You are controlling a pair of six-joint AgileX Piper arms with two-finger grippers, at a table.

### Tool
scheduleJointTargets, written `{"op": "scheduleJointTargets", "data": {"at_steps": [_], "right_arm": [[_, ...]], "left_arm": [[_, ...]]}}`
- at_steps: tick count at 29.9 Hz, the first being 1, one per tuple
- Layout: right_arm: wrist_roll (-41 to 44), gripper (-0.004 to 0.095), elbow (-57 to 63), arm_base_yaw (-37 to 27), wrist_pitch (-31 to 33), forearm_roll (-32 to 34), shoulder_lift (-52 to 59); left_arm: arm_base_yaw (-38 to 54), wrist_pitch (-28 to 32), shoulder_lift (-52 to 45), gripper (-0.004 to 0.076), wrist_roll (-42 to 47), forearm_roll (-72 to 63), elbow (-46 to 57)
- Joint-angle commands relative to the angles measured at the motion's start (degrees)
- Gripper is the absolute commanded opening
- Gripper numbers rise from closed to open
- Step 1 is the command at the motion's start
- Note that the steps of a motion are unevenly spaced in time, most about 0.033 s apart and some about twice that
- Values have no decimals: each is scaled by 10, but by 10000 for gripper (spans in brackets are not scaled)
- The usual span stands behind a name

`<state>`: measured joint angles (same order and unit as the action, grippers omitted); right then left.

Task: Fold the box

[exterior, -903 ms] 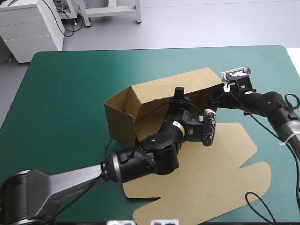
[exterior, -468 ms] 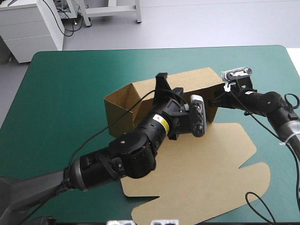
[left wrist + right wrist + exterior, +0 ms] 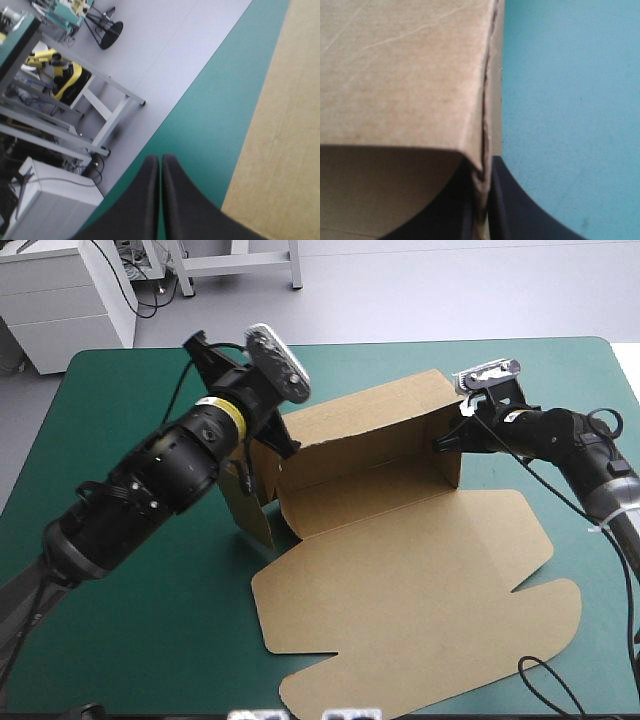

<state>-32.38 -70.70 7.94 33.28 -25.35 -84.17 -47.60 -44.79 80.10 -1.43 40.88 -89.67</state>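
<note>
The brown box (image 3: 370, 430) lies mid-table, its long back wall upright and a side wall (image 3: 250, 502) standing at its left end. Its wide lid sheet (image 3: 420, 590) lies flat toward the table's front. My right gripper (image 3: 446, 440) is shut on the box's right end wall, and its wrist view shows the board's edge (image 3: 485, 100) pinched between the fingers (image 3: 510, 200). My left gripper (image 3: 197, 343) is raised beyond the box's left end and points toward the table's far edge. It is shut on nothing (image 3: 160, 157), with the board (image 3: 285, 125) beside it.
The teal-green cover (image 3: 130, 570) shows bare to the left of the box and along the far edge (image 3: 400, 345). The flat lid reaches close to the table's front edge. The right arm stretches in over the table's right side.
My left gripper has shut, risen out of the box and swung to the far left. The box's left end now stands open. My right gripper has kept its grip and shifted slightly.
</note>
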Motion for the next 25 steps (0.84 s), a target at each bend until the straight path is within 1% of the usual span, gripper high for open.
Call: {"op": "scheduleJointTargets", "data": {"at_steps": [1,3,7,12,15,18,20,23,25], "right_arm": [[99,5,-58,24,3,57,17],[136,5,-87,31,38,77,12],[211,5,-159,32,142,99,-12],[278,5,-270,32,276,120,-51],[297,5,-338,32,380,122,-81],[318,5,-366,37,382,116,-87],[324,5,-366,37,382,96,-87],[340,5,-344,37,383,94,-85],[340,5,-320,42,383,89,-80]], "left_arm": [[69,32,-38,0,-28,-60,-19],[116,35,-46,0,-46,-91,-19],[216,41,-57,0,-60,-153,-19],[350,23,-59,0,-136,-328,-19],[426,10,-57,0,-175,-424,-19],[496,-12,-57,0,-199,-496,-19],[538,-15,-57,0,-205,-530,-9],[588,-16,-57,0,-206,-565,13],[604,-16,-57,0,-220,-586,33]]}}
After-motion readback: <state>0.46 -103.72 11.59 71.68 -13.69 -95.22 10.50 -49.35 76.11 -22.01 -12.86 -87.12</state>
